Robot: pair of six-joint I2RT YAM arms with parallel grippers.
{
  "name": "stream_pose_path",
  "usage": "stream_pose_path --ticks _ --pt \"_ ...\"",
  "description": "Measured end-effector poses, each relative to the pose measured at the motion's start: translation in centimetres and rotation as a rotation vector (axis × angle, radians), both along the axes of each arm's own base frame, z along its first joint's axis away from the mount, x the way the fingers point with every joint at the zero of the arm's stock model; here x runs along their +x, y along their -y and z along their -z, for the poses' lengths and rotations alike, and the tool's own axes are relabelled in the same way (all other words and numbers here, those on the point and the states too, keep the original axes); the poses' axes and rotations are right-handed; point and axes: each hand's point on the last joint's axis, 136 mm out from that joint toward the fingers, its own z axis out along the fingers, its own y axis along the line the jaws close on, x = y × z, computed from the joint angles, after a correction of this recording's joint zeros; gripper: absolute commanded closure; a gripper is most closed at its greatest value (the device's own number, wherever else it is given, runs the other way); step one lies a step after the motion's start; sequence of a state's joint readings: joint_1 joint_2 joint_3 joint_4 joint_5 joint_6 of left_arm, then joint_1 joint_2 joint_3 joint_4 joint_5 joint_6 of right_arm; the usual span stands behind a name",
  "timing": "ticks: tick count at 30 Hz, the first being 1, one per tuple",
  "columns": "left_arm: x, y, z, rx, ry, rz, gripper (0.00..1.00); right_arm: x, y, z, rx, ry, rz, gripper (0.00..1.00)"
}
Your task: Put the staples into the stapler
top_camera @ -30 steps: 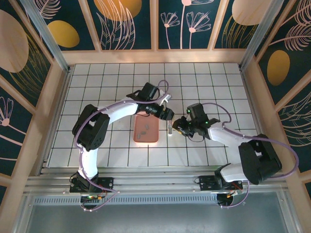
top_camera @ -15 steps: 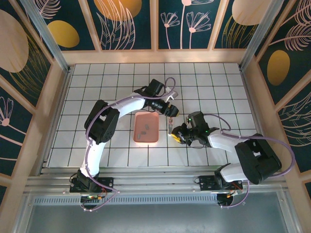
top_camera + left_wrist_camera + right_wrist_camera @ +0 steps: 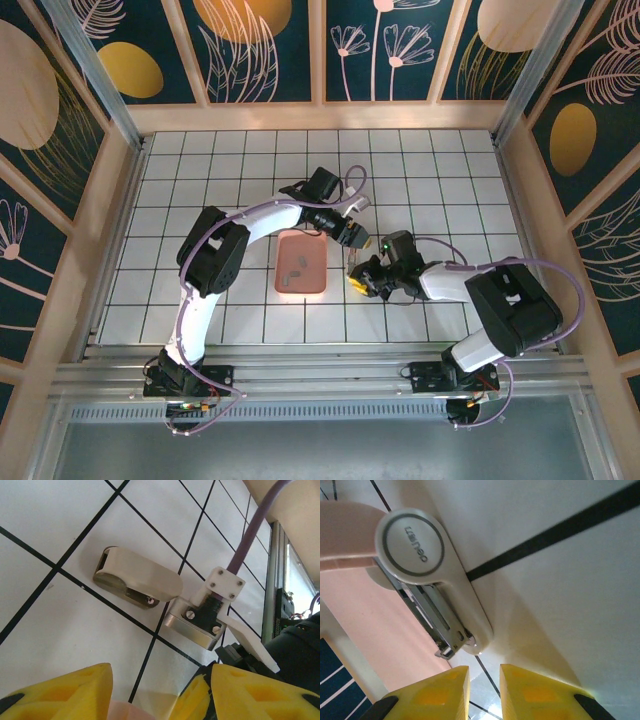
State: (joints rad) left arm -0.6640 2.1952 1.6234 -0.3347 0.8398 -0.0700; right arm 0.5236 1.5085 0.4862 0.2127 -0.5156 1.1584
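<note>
My right tool [image 3: 484, 674], nearly together and empty, sits just short of the stapler [image 3: 437, 575] beside the tray [image 3: 311, 281], my left tool [image 3: 157, 674] apart above, so I should pin the stapler squarely before fetching the staples [image 3: 294, 270] lying in that tray.

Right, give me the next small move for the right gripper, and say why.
Probably open the right gripper and ease it onto the stapler: its fingers sit nearly closed and empty just short of it, and the staples lie in the pink tray beside it.
</note>
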Motion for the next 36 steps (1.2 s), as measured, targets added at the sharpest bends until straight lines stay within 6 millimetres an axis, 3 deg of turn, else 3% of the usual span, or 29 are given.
stream_pose_path --ticks 36 --pt "-2.8 -3.5 2.2 0.122 0.072 0.043 0.49 1.8 1.2 0.1 -0.136 0.108 -0.020 0.79"
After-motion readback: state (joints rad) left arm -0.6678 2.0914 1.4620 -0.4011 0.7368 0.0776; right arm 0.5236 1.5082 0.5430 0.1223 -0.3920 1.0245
